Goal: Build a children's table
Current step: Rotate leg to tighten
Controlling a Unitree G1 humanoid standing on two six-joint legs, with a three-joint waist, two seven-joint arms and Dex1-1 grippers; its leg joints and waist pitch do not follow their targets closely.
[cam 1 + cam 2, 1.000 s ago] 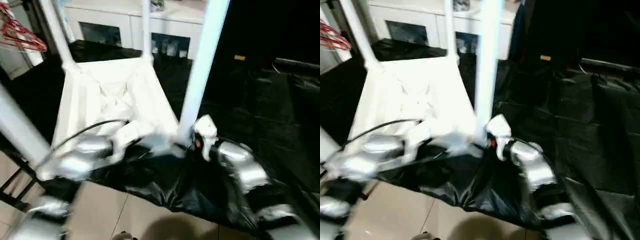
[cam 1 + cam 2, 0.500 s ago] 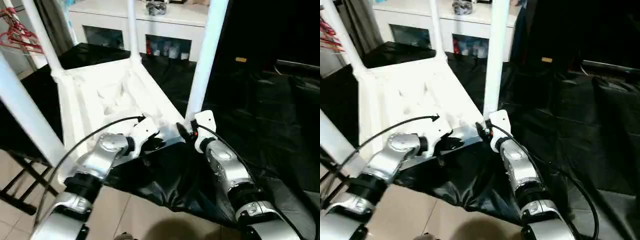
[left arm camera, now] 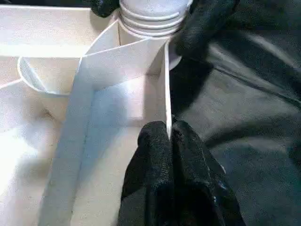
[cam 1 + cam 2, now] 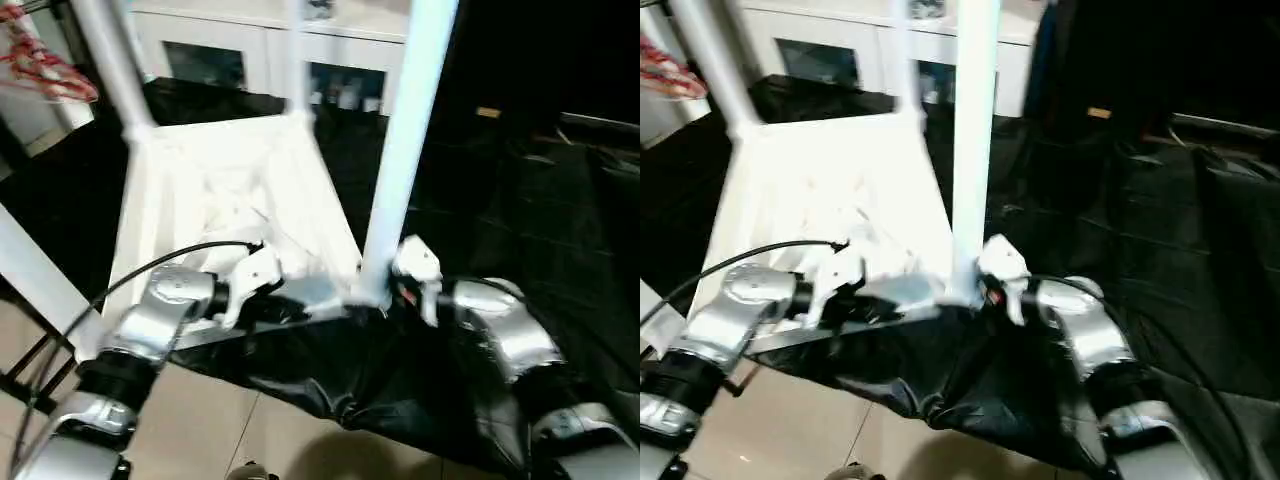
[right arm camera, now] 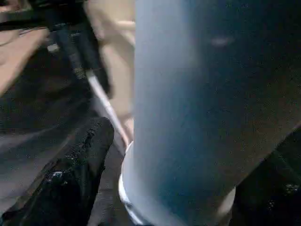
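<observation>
With the left hand [image 3: 170,141] clamped on the thin raised rim of the upside-down all-white plastic table [image 4: 215,185] on the black-covered surface [image 4: 520,230], the right hand [image 5: 164,188], fingers apart around the near white tapered leg [image 4: 400,170], should steady it upright and seat it squarely.
</observation>
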